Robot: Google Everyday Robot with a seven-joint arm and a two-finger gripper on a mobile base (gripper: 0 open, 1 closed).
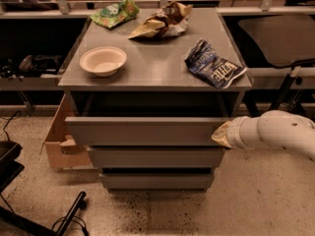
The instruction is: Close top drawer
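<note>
I am pressing my gripper (220, 134) against the right end of the top drawer (142, 131) front; the gripper is closed. The top drawer is standing partway out of the cabinet (157, 70), with a dark gap showing behind its front. I am judging the close as under way but not finished, with some travel left. Pushing this far off-centre is risking a skew at that right edge. Open floor is lying around my arm. A box (58, 141) is sitting beside the cabinet's left, clear of the drawer's path.
</note>
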